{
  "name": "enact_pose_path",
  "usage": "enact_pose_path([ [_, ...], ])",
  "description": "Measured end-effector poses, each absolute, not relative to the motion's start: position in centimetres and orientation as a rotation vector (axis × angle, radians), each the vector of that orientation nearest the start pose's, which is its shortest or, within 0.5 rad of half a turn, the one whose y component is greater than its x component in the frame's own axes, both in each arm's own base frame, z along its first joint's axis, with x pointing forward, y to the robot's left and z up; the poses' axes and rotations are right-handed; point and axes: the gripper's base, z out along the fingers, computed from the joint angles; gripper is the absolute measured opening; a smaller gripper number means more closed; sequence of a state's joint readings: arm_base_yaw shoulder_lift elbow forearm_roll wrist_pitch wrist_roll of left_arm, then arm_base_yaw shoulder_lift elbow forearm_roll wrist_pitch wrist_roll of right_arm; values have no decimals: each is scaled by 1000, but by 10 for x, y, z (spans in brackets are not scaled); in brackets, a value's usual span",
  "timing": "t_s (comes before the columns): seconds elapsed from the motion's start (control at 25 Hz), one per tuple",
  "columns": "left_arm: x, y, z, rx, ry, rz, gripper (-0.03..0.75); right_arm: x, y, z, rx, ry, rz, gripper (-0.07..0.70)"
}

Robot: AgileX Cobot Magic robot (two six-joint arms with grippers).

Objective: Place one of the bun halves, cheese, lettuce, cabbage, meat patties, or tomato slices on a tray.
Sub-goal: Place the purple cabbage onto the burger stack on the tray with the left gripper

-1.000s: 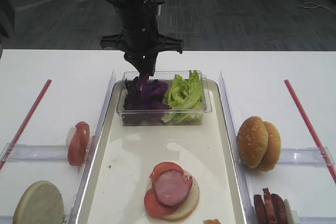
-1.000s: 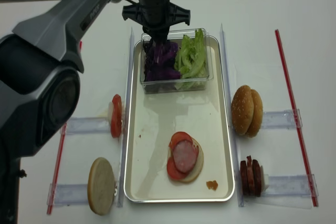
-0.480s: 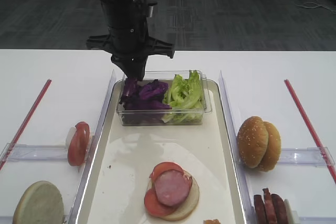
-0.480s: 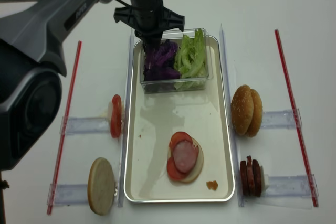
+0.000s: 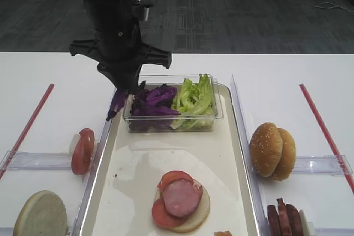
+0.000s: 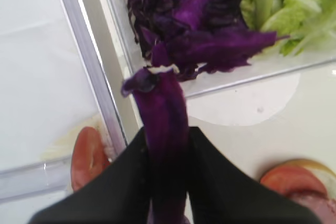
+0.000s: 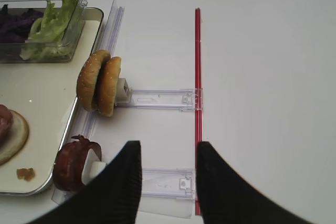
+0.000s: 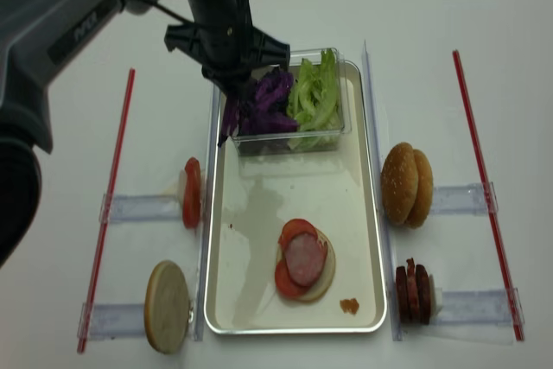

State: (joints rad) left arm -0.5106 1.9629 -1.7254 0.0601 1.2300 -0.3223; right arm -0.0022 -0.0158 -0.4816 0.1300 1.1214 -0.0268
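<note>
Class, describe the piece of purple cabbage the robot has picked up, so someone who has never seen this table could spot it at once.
Start at the long silver-rimmed tray and go to the clear tub at its far end. Just left of the tub, the left gripper pinches a cabbage strip that dangles in the air. The other purple shreds lie in the tub beside the lettuce.

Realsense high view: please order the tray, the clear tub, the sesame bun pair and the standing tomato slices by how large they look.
1. the tray
2. the clear tub
3. the sesame bun pair
4. the standing tomato slices

All four lie at table level, so nearness to the camera hardly affects this order.
</note>
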Motion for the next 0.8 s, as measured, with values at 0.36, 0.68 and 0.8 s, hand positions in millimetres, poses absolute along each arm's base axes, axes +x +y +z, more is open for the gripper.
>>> enact_pose_path([
  [0.36, 319, -177, 260, 327, 2964, -13, 172, -8, 11, 268, -36, 2103, 140, 274],
  [0.68, 286, -162, 252, 328, 2970, -49, 171, -8, 11, 268, -36, 2103, 140, 274],
  [0.8, 277, -157, 249, 332, 2973, -50, 171, -8, 11, 268, -36, 2103, 140, 274],
])
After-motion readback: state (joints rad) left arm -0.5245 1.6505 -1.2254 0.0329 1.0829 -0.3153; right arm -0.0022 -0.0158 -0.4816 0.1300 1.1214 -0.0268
